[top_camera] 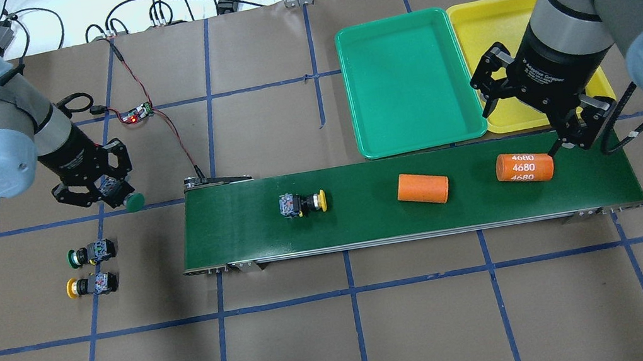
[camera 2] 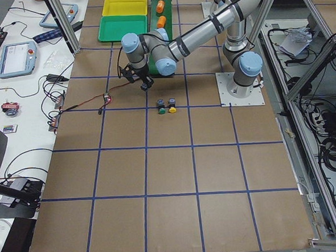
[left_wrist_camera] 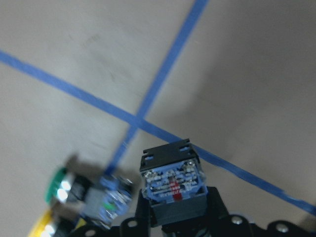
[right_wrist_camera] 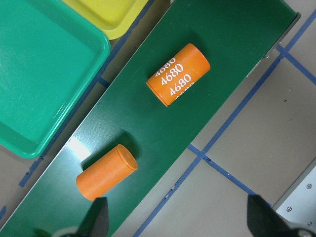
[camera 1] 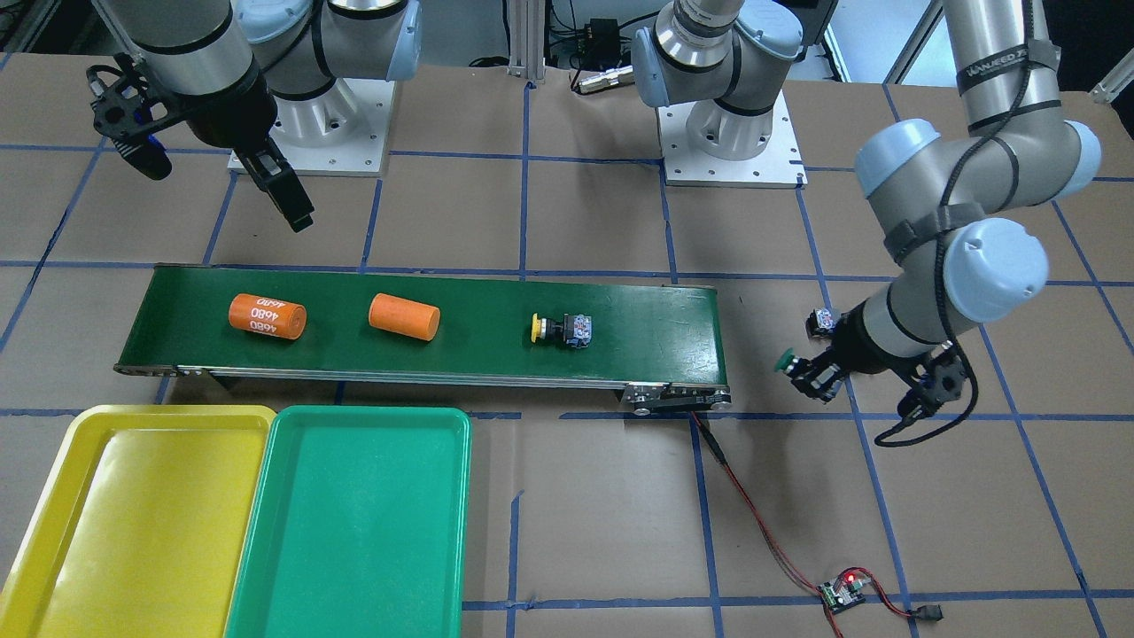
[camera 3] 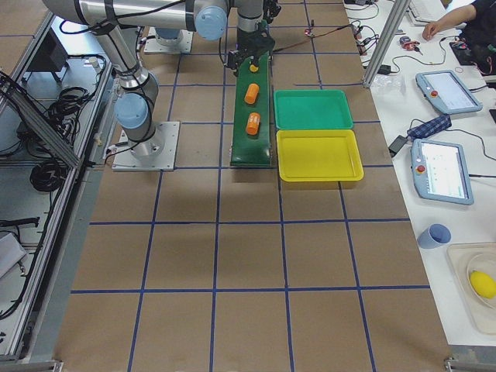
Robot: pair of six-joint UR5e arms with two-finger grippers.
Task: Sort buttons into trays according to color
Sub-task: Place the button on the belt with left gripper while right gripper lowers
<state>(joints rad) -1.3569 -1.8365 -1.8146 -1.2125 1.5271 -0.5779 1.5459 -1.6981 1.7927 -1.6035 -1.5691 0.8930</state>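
Over the desk (top_camera: 319, 334), the left end effector (top_camera: 107, 188) is clamped on a green button (top_camera: 135, 201). A second green button (top_camera: 90, 254) and a yellow button (top_camera: 91, 284) lie just below it. Another yellow one (top_camera: 302, 203) sits on the conveyor belt (top_camera: 366, 225). The green tray (top_camera: 409, 81) and yellow tray (top_camera: 495, 21) hold none yet. The right end effector (top_camera: 521, 131) hangs spread apart. I'd say sorting has barely begun.

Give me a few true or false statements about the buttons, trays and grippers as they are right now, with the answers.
1. The left gripper holds a green button. True.
2. The green tray has a button in it. False: no button lies in it.
3. A yellow button lies on the conveyor belt. True.
4. The right gripper grips the orange cylinder marked 4680. False: it is open and holds nothing.
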